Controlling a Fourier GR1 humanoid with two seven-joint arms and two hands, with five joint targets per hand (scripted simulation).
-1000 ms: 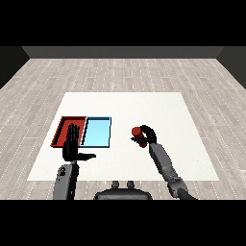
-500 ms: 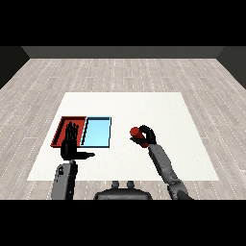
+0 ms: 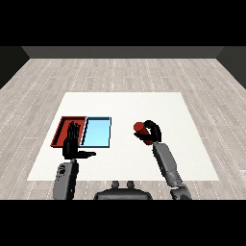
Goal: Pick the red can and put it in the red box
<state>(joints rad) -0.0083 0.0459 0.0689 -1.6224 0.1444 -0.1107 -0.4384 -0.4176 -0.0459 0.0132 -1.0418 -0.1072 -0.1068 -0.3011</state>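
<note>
- We've got the red can [image 3: 140,128] wrapped in our right hand [image 3: 153,133], right of the blue tray [image 3: 96,132].
- Carry it level across to the red tray [image 3: 62,129], past our flat, empty left hand [image 3: 72,146].

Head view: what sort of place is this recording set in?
Probably a bare test room: a white square table on a grey plank floor, with dark walls behind. On it lie only a red tray and a light blue tray.
</note>
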